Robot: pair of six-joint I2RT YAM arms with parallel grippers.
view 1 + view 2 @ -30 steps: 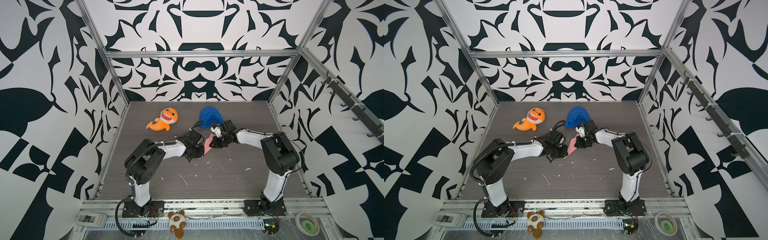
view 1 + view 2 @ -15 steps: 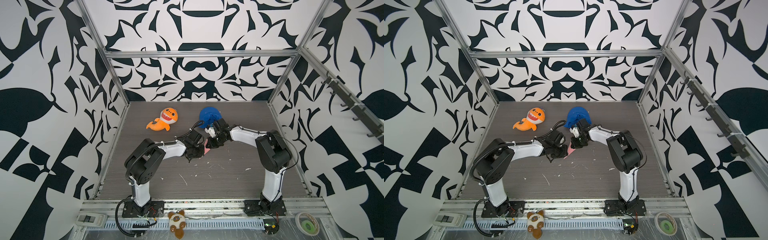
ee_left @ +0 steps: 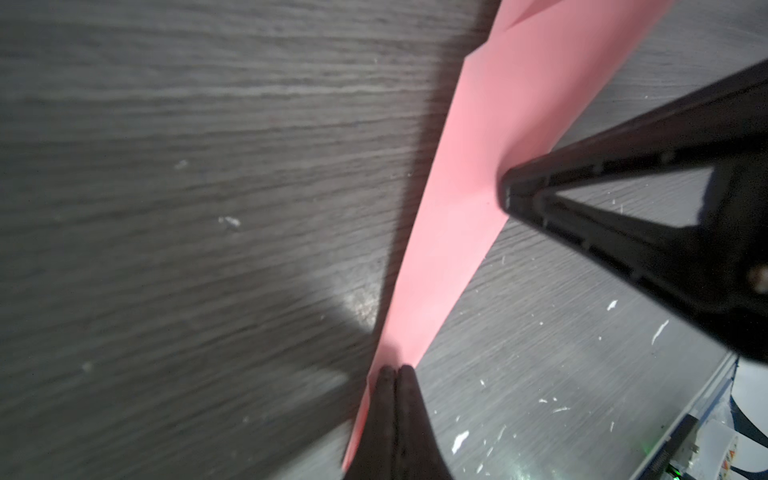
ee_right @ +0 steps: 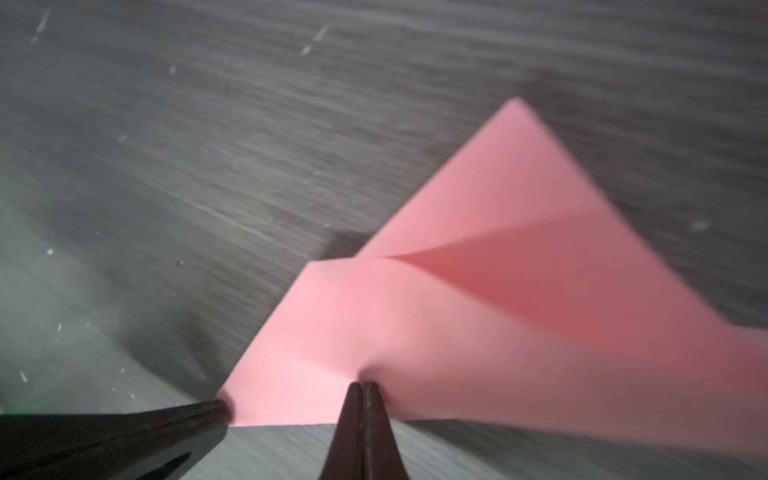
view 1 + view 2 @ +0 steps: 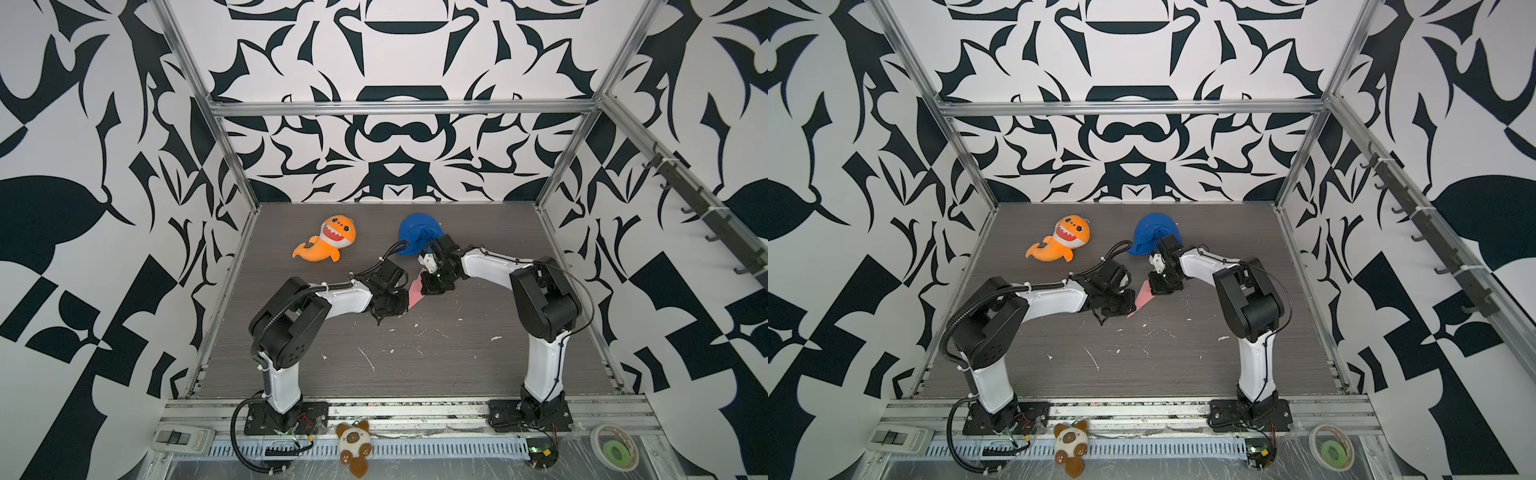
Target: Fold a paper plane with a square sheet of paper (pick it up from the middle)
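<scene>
The pink paper (image 5: 414,293) (image 5: 1142,297) lies flat on the table as a long, narrow, pointed folded shape, part-way to the paper plane, between my two grippers. In the left wrist view the paper (image 3: 469,199) runs away from my left gripper (image 3: 397,369), which is shut with its tips resting on the narrow end. The right wrist view shows folded flaps on the paper (image 4: 478,332); my right gripper (image 4: 360,384) is shut and presses its tips onto the wider end. In both top views the left gripper (image 5: 402,305) and right gripper (image 5: 424,290) nearly meet.
An orange shark plush (image 5: 328,241) lies at the back left and a blue cloth lump (image 5: 417,232) just behind the right wrist. White scraps dot the dark table (image 5: 457,365). A small plush (image 5: 353,440) and a tape roll (image 5: 615,451) sit on the front rail.
My right gripper has slid left and a little nearer along the paper, toward the left gripper, so less pink shows between them. The left arm has stayed put.
</scene>
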